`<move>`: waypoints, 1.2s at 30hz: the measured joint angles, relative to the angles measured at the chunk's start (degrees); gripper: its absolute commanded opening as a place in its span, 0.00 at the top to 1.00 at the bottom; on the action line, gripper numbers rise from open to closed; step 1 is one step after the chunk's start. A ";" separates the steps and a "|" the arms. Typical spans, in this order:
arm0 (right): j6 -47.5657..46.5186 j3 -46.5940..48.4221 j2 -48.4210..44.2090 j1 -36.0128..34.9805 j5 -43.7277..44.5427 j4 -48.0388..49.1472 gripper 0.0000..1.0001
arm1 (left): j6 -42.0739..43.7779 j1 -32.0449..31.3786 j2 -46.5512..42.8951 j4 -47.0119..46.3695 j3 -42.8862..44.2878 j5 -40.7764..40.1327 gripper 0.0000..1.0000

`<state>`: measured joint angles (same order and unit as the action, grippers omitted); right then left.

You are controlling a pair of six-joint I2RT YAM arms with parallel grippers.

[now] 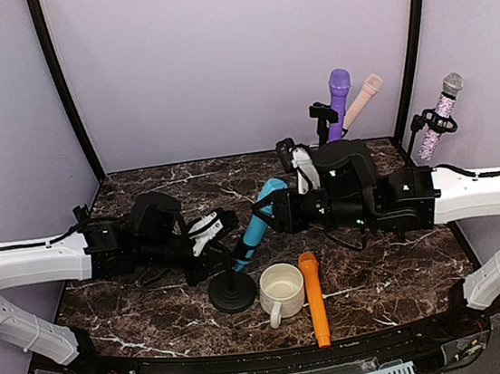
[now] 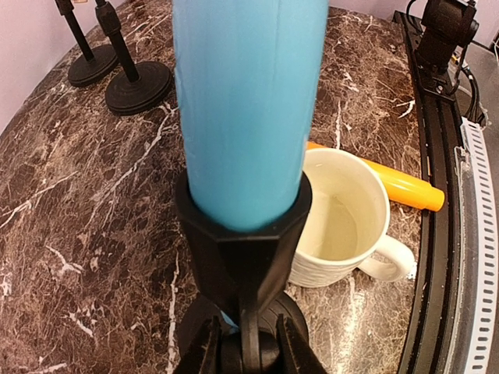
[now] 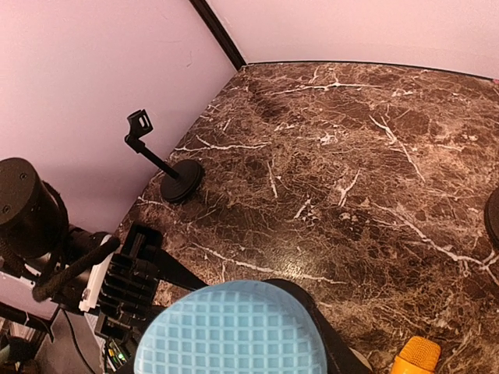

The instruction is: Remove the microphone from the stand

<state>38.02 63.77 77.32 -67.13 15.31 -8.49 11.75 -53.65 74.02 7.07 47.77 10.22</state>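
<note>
The left claw (image 2: 248, 354) pinches the black stand (image 2: 242, 257), blue plastic microphone (image 2: 245, 109) just above; the top and right wrist views show right claw (image 1: 267, 214) gripping it.

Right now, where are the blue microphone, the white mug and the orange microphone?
blue microphone (image 1: 257, 227), top view, middle of its handle.
white mug (image 2: 335, 269), left wrist view, its outer wall.
orange microphone (image 1: 315, 302), top view, middle of its body.

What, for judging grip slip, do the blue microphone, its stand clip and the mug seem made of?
The blue microphone looks like smooth satin plastic: even colour, soft sheen. The stand clip, likely hard matte black plastic: crisp moulded facets. The mug, probably glazed ceramic: cream, glossy, ribbed wall.
</note>
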 measured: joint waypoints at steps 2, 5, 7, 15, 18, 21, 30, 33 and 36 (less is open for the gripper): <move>-1.57 -1.25 -0.94 0.31 -1.64 0.98 0.75 | 0.20 -0.07 0.33 -0.15 0.00 0.07 1.00; -4.37 -2.36 -2.29 0.98 -5.01 1.84 0.75 | 0.46 -0.26 0.33 -0.39 0.00 0.17 1.00; -6.29 -2.99 -3.21 1.44 -7.15 2.36 0.75 | 0.61 -0.35 0.33 -0.66 -0.02 0.39 1.00; -11.21 -4.17 -5.66 2.91 -12.57 2.58 0.74 | 1.14 -0.63 0.33 -1.40 -0.37 0.87 1.00; -11.34 -4.68 -5.77 2.97 -12.66 3.17 0.74 | 1.14 -0.63 0.33 -1.42 -0.59 0.87 1.00; -10.51 -4.87 -5.77 3.10 -12.24 3.45 0.74 | 1.14 -0.63 0.39 -1.53 -0.68 0.83 1.00; -2.91 -4.17 -5.77 3.89 -7.85 1.51 0.76 | 1.09 -0.63 0.92 -2.29 -0.68 0.28 1.00; 0.04 -2.60 -5.77 4.02 -6.45 -1.49 0.75 | 1.09 -0.63 1.09 -2.78 -0.68 0.22 1.00; 2.16 -1.27 -5.77 4.02 -4.92 -3.32 0.74 | 1.07 -0.63 1.20 -2.91 -0.68 -0.07 1.00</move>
<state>40.18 62.50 71.55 -63.11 10.39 -11.81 12.82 -54.28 75.22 4.16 47.09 10.15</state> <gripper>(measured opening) 0.461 0.233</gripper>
